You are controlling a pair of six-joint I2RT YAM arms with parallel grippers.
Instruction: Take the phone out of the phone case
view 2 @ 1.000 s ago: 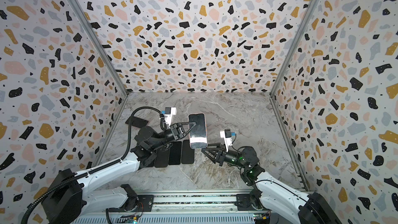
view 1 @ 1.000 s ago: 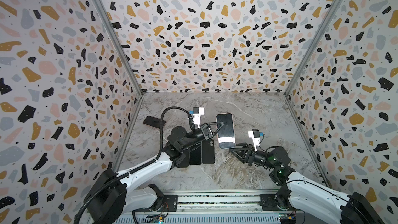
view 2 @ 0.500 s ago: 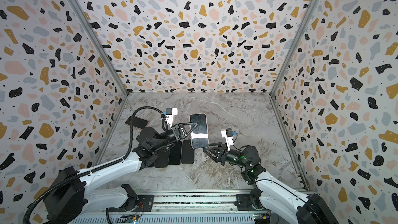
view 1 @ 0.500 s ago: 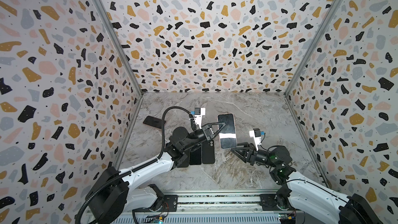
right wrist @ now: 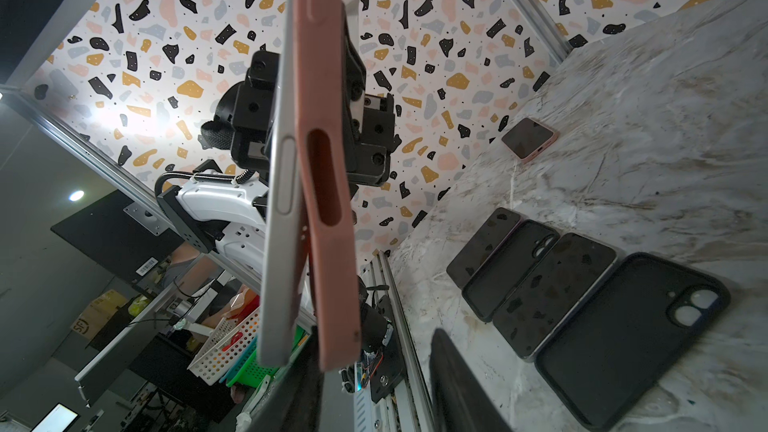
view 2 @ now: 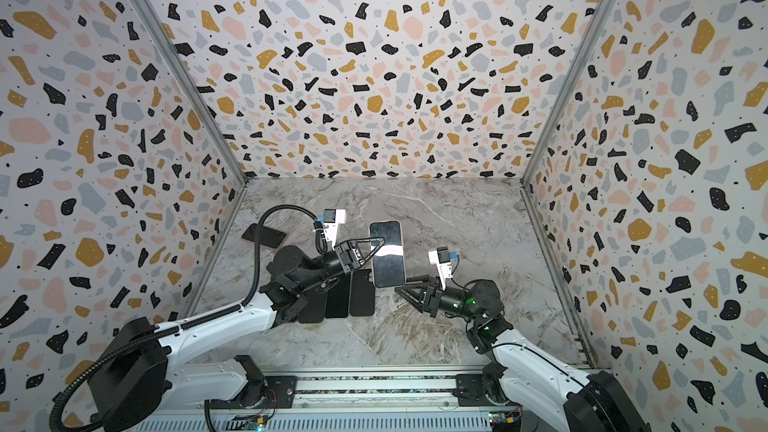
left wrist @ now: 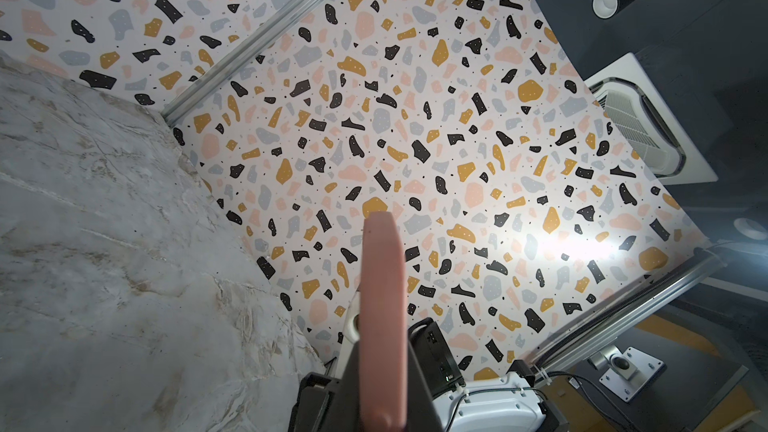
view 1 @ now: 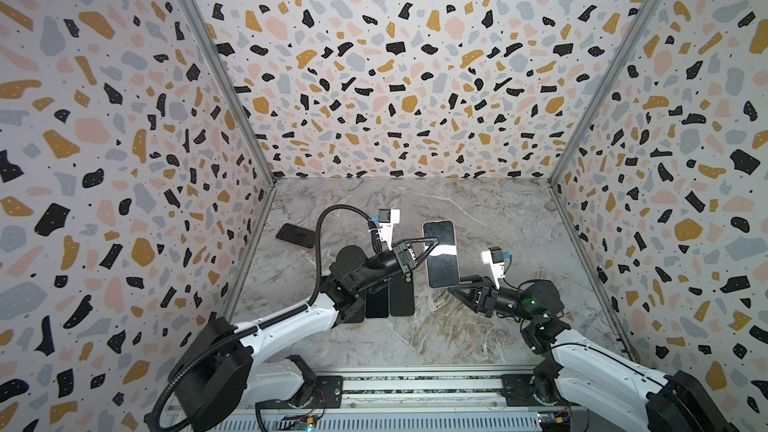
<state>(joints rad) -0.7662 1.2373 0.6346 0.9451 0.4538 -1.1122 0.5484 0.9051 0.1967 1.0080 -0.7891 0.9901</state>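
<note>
Terrazzo-print walls and a marble tabletop frame the scene. Above the table, the left gripper is clamped on the long side of a pink phone case. It holds the case clear of the surface, level with the middle of the workspace. The phone sits inside, its dark screen turned up toward the cameras in both top views.

The right wrist view shows the phone's silver edge standing away from the case at the end nearer the rail, with a narrow wedge of gap between them. At the far end the two meet.

The right gripper sits at that nearer end with its jaws parted. The ends of phone and case hang close by its fingers; whether either finger touches them cannot be told.

Beneath the left arm, a row of dark phones and empty black cases lies side by side on the marble. A second cased phone, also in pink, lies flat near the left wall, well apart from the rest.
</note>
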